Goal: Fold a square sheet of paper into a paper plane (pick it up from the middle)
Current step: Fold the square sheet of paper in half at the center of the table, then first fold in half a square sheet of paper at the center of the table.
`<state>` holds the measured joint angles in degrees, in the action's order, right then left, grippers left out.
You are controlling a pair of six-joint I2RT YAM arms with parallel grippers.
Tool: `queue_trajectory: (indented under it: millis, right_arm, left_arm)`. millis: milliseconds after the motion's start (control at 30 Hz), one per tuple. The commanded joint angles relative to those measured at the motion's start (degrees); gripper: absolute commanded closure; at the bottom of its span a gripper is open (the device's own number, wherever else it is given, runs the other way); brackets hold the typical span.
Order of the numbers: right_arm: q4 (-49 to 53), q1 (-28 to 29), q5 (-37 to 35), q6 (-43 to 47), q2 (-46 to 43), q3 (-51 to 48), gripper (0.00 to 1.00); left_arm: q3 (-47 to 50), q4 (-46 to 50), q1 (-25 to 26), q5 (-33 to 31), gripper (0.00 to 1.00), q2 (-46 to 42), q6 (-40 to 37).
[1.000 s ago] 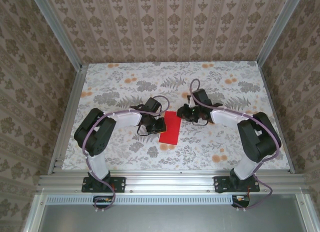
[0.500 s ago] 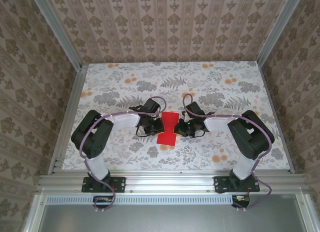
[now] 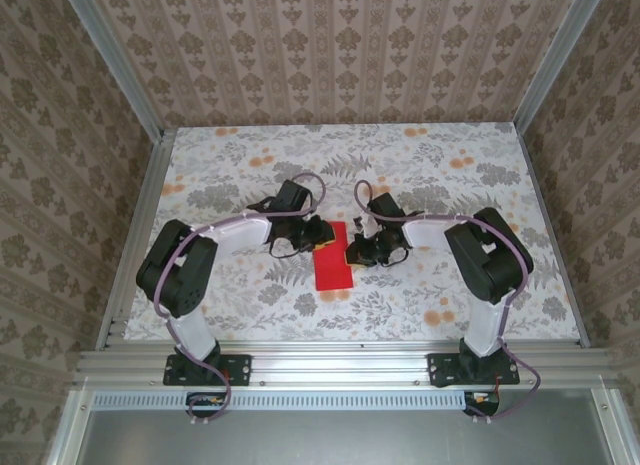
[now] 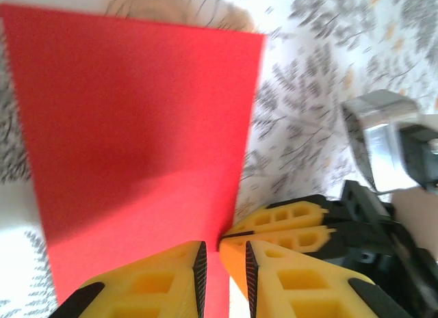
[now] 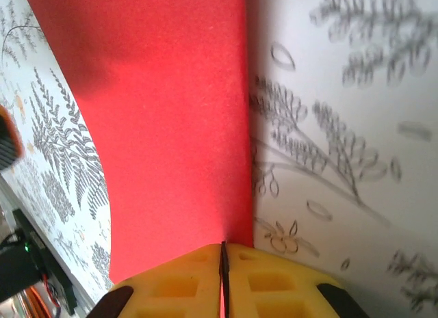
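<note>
The square sheet of paper [image 3: 333, 269] lies on the table as a narrow bright red rectangle between the two arms. My right gripper [image 3: 352, 251] is at its right edge. In the right wrist view its jaws [image 5: 223, 263] are pressed together on the red sheet [image 5: 171, 126]. My left gripper [image 3: 318, 232] is at the sheet's far left corner. In the left wrist view its jaws [image 4: 223, 270] stand a little apart over the edge of the paper [image 4: 137, 126]. The right gripper's yellow fingers [image 4: 287, 226] pinch that same edge just beyond them.
The floral-patterned table [image 3: 450, 285] is bounded by aluminium rails, with patterned walls at the left, right and back. Both arm bases sit on the near rail [image 3: 340, 360]. The two grippers work very close together at the middle.
The right gripper has swung left and nearer, and has closed on the paper's right edge. The left gripper has shifted towards the far end of the sheet, and its jaws have parted slightly.
</note>
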<state>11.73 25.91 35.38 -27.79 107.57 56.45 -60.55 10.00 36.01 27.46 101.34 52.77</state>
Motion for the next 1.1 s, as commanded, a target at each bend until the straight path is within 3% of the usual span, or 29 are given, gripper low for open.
queue_trajectory:
  millis: [0, 167, 533, 1067]
  right_arm:
    - [6.8, -1.59, 3.69, 9.87, 0.52, 3.13, 0.88]
    - [0.86, -1.92, 5.34, 3.34, -7.48, 0.28, 0.84]
    - [-8.22, -1.78, -3.6, -13.16, -14.78, -9.8, 0.84]
    - [-10.25, 1.28, -3.75, -15.88, -8.39, -5.86, 0.85]
  left_arm:
    - [-3.05, -1.56, -0.42, 1.25, 0.75, 2.39, -0.54]
    - [-6.77, -1.12, -0.41, 1.31, 0.76, 5.29, -1.93]
    - [-15.88, 2.45, -0.23, 3.2, 0.82, 14.33, -4.21]
    - [-19.15, 6.56, -0.41, 0.54, 0.86, 19.42, -7.42]
